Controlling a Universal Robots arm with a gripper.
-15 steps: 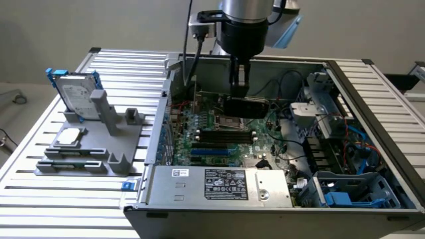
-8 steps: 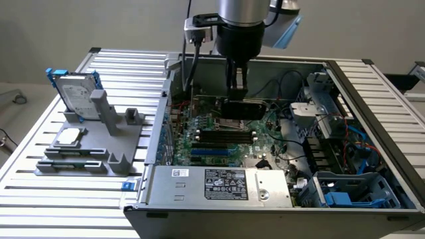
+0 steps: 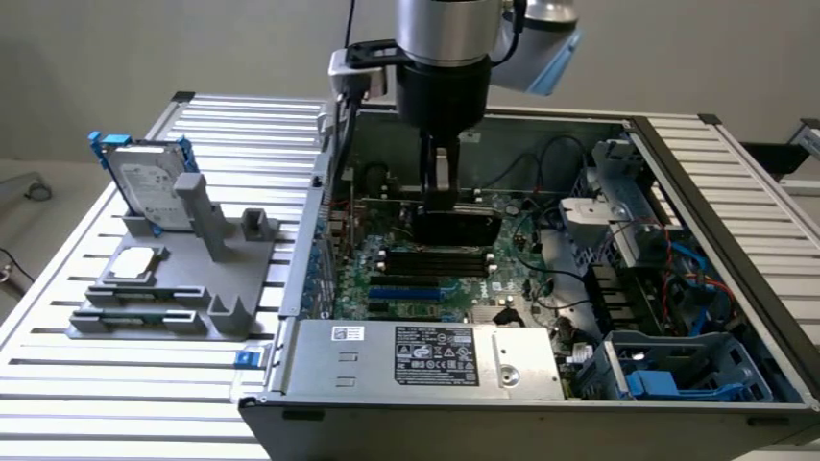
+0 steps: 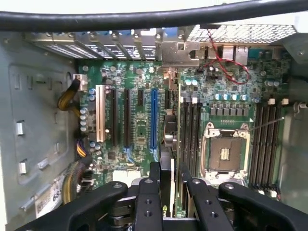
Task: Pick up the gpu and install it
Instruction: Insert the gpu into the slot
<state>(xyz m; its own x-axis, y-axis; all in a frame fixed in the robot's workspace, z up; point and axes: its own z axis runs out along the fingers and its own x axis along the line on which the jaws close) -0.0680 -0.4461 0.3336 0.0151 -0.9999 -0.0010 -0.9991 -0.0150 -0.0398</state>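
Hand [image 3: 443,200] pinches the gpu [image 3: 455,229] upright; it hangs just below, over the motherboard [image 3: 519,245].

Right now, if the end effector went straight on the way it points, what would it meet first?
The end effector grips the gpu, so the card's lower edge would likely meet the motherboard first; depth is unclear.

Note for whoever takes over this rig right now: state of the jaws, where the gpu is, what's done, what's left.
The gripper has its jaws closed on the gpu.
The gpu is held upright inside the open computer case, low over the motherboard.
Done: gpu picked up and brought into the case.
Left: whether it is seated in a slot cannot be told; the gpu is not yet released.
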